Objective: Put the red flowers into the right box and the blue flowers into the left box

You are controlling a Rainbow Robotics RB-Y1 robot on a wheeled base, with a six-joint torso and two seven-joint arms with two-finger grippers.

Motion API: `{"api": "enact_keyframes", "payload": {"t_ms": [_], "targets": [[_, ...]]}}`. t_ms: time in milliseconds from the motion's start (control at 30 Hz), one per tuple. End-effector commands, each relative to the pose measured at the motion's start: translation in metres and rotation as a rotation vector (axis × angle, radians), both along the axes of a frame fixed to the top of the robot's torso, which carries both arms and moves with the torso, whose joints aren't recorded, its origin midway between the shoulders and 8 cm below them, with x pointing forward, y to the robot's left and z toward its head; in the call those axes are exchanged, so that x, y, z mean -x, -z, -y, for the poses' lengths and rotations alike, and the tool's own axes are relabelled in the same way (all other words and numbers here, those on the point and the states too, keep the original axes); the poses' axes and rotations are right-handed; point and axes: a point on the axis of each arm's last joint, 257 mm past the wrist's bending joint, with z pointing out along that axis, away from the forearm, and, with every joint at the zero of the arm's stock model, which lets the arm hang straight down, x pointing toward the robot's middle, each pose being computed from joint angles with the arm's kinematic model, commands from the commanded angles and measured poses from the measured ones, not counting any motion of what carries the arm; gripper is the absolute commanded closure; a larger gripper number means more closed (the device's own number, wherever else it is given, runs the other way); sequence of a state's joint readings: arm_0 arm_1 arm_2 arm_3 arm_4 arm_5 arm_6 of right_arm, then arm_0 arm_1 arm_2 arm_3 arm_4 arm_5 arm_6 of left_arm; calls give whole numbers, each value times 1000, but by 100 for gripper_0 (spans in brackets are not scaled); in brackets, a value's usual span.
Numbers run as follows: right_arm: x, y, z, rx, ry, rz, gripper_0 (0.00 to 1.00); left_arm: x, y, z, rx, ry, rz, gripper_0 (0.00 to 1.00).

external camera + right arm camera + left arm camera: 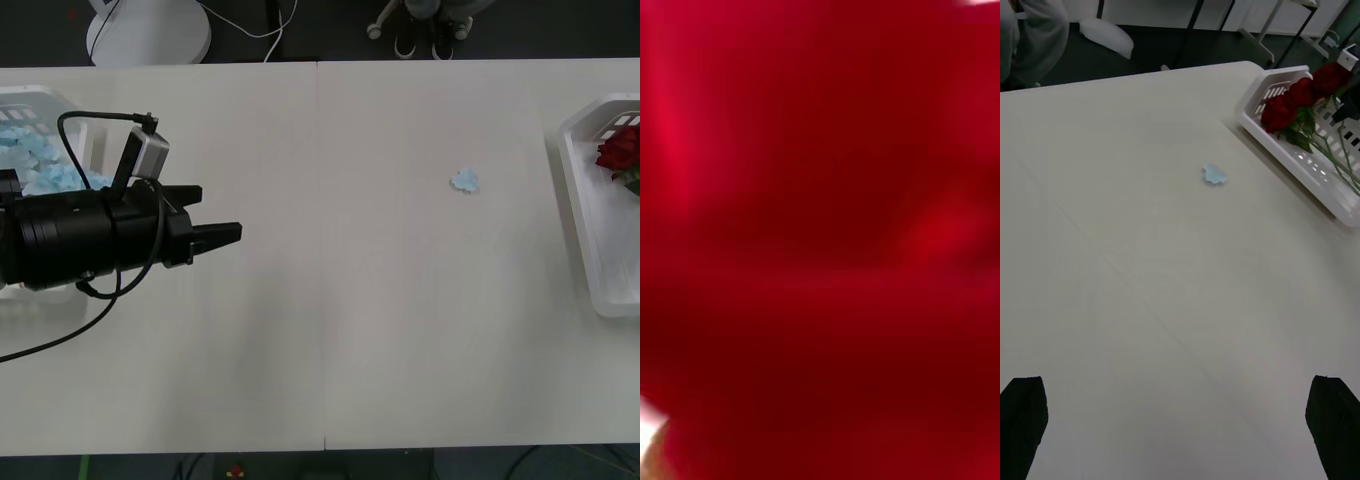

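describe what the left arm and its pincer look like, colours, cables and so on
The left arm is a thick matte-black cylinder. Its pincer is black too, with a blocky base that narrows into short tapered fingers, dark and blunt at the tips. A small silver-grey box, likely the wrist camera, sits on a black bracket on top. Thin black cables loop from it and trail along and below the arm.

White table point(1135, 285), bare over most of its surface. Small pale blue petal scrap point(1214, 174) lying alone on it, well apart from the tray. White right box point(1300, 161) at the table's far corner, holding red flowers point(1296, 101) with green stems. Left gripper point(1176, 427): black fingers point(1022, 420) spread wide, gripping nothing.
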State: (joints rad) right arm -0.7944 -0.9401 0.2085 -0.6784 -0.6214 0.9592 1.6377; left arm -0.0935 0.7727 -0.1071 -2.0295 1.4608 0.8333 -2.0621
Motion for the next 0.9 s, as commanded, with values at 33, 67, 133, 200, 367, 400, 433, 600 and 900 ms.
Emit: {"api": "enact_keyframes", "payload": {"t_ms": [33,67,133,200,367,400,433,600,900], "targets": [[-5,-16,1,-34,-4,47,8,-7,-9,-18,-28,-27,47,0],[-5,-22,3,-43,-6,60,6,-8,-8,-19,-34,-31,50,0],[-7,-33,5,-44,-28,72,3,-10,-7,-22,-49,-38,56,0],[-8,-48,9,-31,-66,83,2,-11,-6,-23,-58,-43,61,0],[-3,-83,12,12,-193,69,2,-11,-5,-21,-45,-44,54,0],[-3,-87,11,14,-212,64,2,-11,-6,-21,-41,-43,53,0],[-1,-95,5,11,-257,56,1,-10,-7,-19,-37,-39,51,0],[-4,-122,-47,-19,-501,40,1,-8,-7,-18,-28,-36,47,0],[2,-120,-216,-114,-1116,131,2,3,-9,-19,-28,7,0,0]]}}
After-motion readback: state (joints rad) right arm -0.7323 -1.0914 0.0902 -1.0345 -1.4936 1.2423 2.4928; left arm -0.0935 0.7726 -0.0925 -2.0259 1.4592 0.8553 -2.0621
